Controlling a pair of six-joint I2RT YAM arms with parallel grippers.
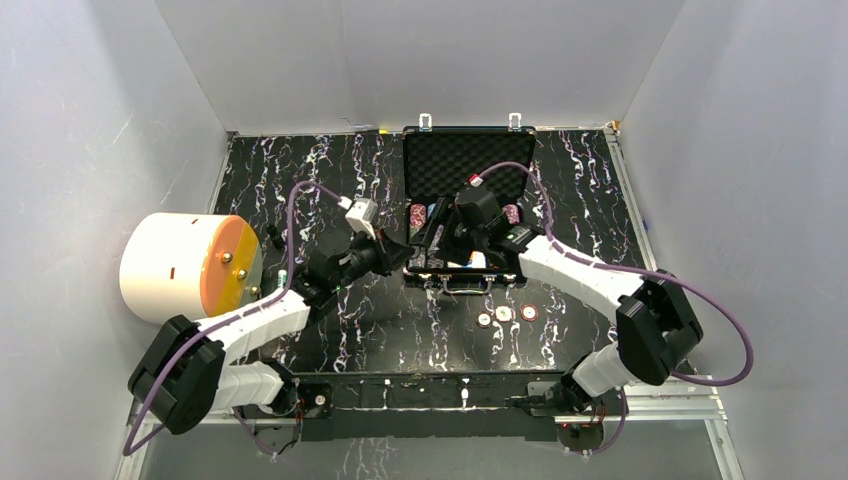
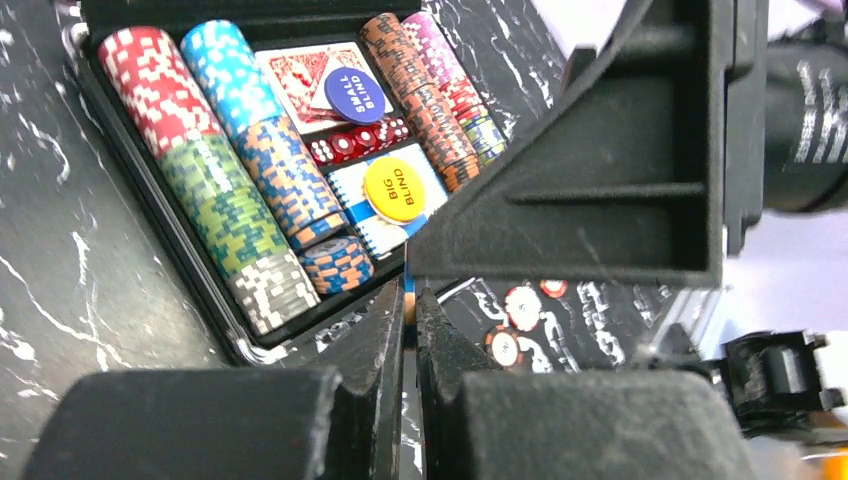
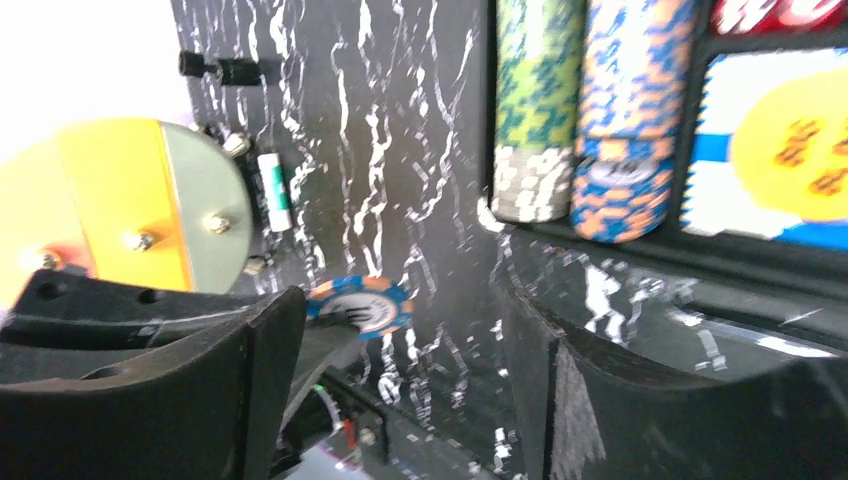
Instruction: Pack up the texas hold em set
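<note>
The black briefcase [image 1: 468, 160] lies open at the back, its tray [image 2: 200, 290] filled with rows of poker chips [image 2: 230, 190], a red card deck [image 2: 300, 80], red dice [image 2: 355, 143] and the Small Blind [image 2: 354, 93] and Big Blind [image 2: 394, 190] buttons. At the tray's front left corner, my left gripper [image 2: 410, 305] is shut on a blue-and-orange chip [image 3: 360, 305], held edge-on. My right gripper [image 3: 400, 300] stands open around that chip and does not touch it. Three loose chips [image 1: 504, 314] lie on the table in front of the case.
A big white drum with an orange face [image 1: 190, 265] sits at the left. A small green-and-white cylinder [image 3: 272, 190] lies beside it. White walls close in the black marbled table [image 1: 300, 190] on three sides.
</note>
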